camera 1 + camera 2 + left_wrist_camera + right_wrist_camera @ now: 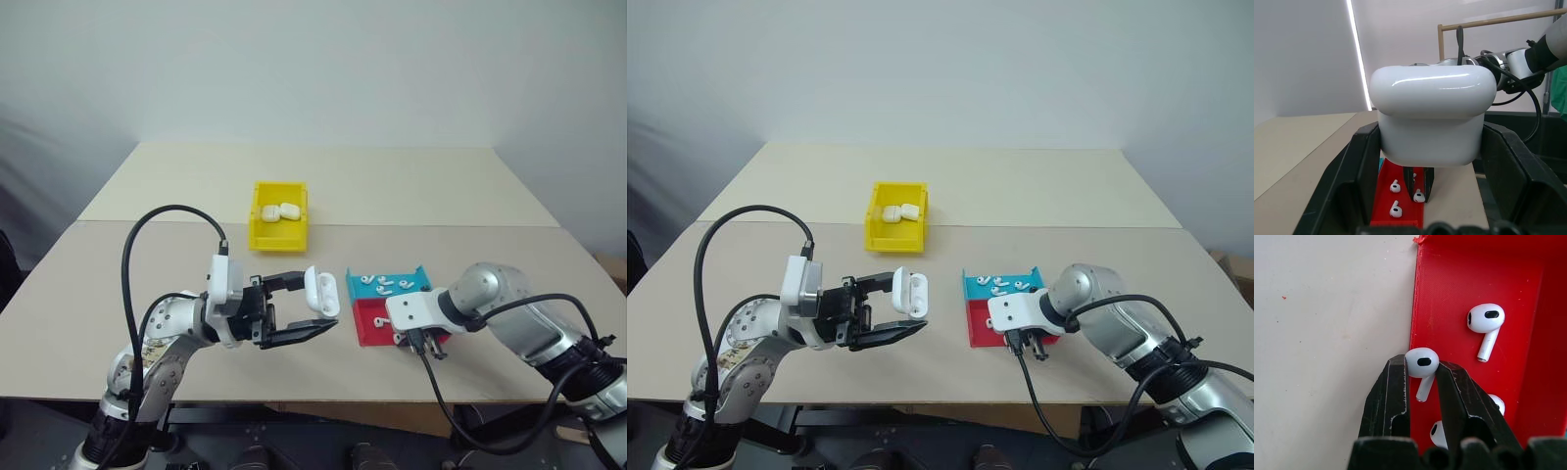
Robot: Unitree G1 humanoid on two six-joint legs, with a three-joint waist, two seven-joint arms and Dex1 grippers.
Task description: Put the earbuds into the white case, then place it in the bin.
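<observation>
My left gripper (315, 302) is shut on the white case (322, 291), holding it above the table with its lid hinged open; close up, the case (1432, 117) sits between the two black fingers (1359, 171). My right gripper (423, 345) points down into the red half of the tray (364, 328). There its fingertips (1396, 382) are shut on one of the earbuds (1421, 362), pinching its head right beside the tray's wall. Another earbud (1486, 319) lies loose on the red floor. The yellow bin (277, 238) stands further back on the table.
Two white cases (279, 211) lie inside the bin. The teal half of the tray (416, 274) holds several more earbuds (382, 287). The tray sits near the table's front edge, between my two arms. A seam (147, 221) runs across the tabletop under the bin.
</observation>
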